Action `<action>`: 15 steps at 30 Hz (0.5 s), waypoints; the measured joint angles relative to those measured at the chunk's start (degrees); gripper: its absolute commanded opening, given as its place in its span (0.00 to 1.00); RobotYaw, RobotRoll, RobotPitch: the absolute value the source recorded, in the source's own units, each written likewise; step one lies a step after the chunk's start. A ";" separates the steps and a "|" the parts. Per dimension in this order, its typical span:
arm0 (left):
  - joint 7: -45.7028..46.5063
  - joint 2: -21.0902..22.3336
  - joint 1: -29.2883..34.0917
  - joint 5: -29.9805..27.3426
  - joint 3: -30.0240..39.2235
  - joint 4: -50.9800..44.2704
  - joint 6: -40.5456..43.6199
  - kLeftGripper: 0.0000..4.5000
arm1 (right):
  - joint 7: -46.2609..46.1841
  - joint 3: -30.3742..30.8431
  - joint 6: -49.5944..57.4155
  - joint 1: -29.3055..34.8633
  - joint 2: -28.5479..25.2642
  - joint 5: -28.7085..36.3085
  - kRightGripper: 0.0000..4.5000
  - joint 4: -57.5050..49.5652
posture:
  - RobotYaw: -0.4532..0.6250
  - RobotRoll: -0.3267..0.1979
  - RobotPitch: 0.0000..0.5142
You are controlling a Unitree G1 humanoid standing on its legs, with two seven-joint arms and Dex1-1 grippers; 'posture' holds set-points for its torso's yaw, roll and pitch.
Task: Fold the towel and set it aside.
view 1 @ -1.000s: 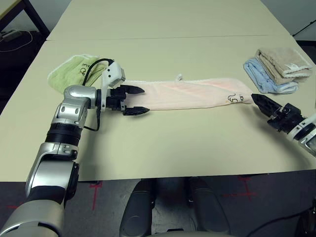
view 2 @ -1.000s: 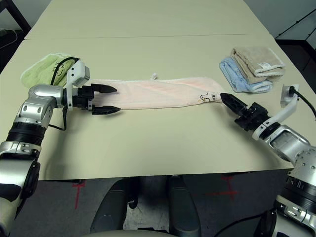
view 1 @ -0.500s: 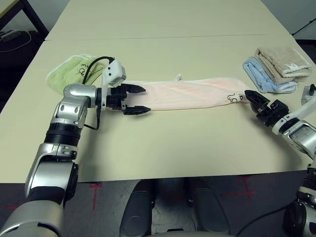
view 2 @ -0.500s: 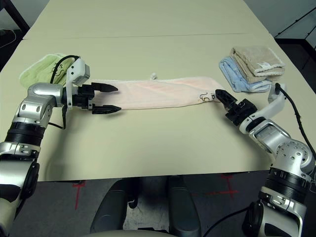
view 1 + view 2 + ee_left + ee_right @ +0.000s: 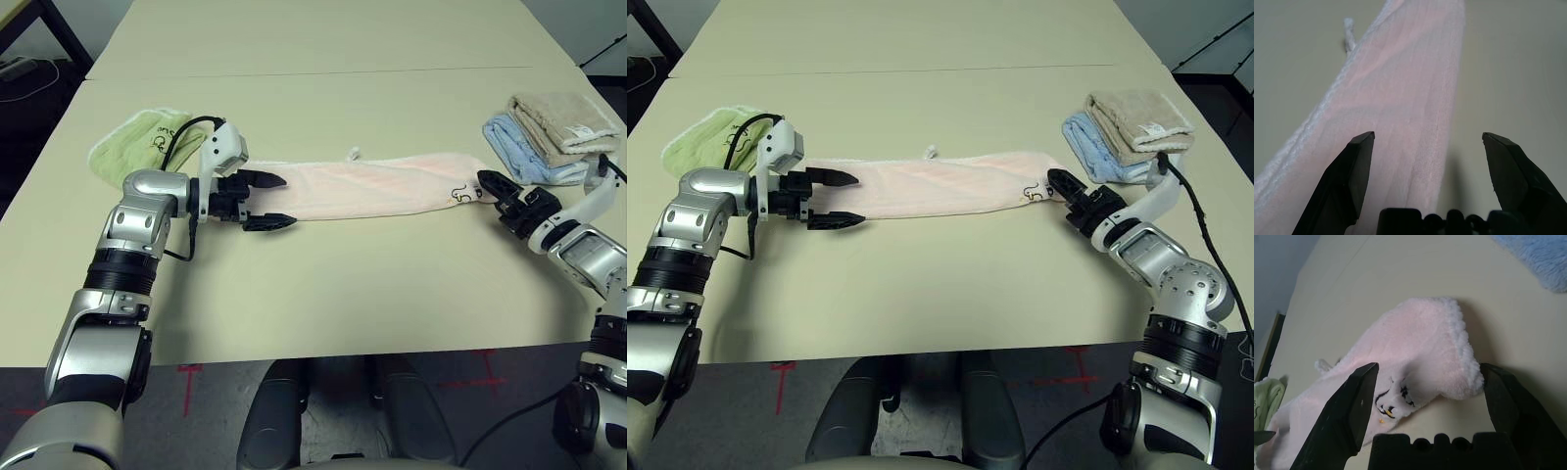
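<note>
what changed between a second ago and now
The right end effector moved in toward the pink towel's embroidered end, its open fingers now framing that corner without gripping. The left end effector stayed open at the towel's other end; the towel lies as before.

Wide bare table (image 5: 323, 294) across the lower middle and upper middle of the frame. Hemmed in at upper left by a green towel (image 5: 137, 142), at upper right by stacked beige and blue towels (image 5: 549, 137). Crossed mid-frame by the pink towel (image 5: 382, 186).
</note>
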 measured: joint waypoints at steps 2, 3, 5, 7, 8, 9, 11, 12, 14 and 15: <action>0.01 0.05 0.04 -0.01 0.00 -0.01 0.00 0.99 | -0.97 -1.05 1.67 1.52 -0.12 2.14 1.00 -2.30 | 0.39 0.62 0.44; 0.02 0.03 0.07 -0.02 -0.01 -0.01 0.00 0.99 | -1.39 -1.66 2.10 2.16 -0.46 2.88 1.00 -3.41 | 0.39 0.62 0.43; 0.03 0.02 0.11 -0.02 -0.01 -0.01 -0.01 0.99 | -1.73 -2.73 2.15 2.81 -1.81 3.65 1.00 -4.51 | 0.38 0.62 0.44; 0.03 0.00 0.12 -0.04 0.00 -0.01 -0.01 0.99 | -2.42 -4.35 2.15 3.04 -2.53 4.92 1.00 -5.45 | 0.38 0.62 0.44; 0.02 -0.03 0.12 -0.04 0.00 0.00 -0.01 0.99 | -2.88 -4.64 2.31 3.04 -2.79 5.70 1.00 -5.63 | 0.37 0.62 0.44; 0.01 -0.08 0.12 -0.04 -0.02 0.00 -0.01 0.99 | -3.42 -4.69 2.77 3.09 -2.82 6.29 1.00 -5.84 | 0.37 0.62 0.44; -0.01 -0.30 0.11 -0.04 -0.18 0.04 -0.02 0.99 | -4.16 -4.13 3.72 3.34 -2.81 6.97 1.00 -5.99 | 0.38 0.62 0.45; -0.01 -0.44 0.10 -0.04 -0.23 0.06 -0.02 0.99 | -4.60 -3.50 3.96 3.33 -2.79 6.93 1.00 -5.99 | 0.38 0.62 0.45; -0.01 -0.69 0.08 -0.04 -0.24 0.06 -0.01 0.99 | -5.44 -1.85 4.26 3.19 -2.52 6.87 1.00 -5.99 | 0.38 0.62 0.47; -0.02 -0.74 0.07 -0.04 -0.25 0.05 0.00 0.99 | -5.71 -1.15 4.37 3.06 -2.16 6.87 1.00 -5.99 | 0.38 0.62 0.47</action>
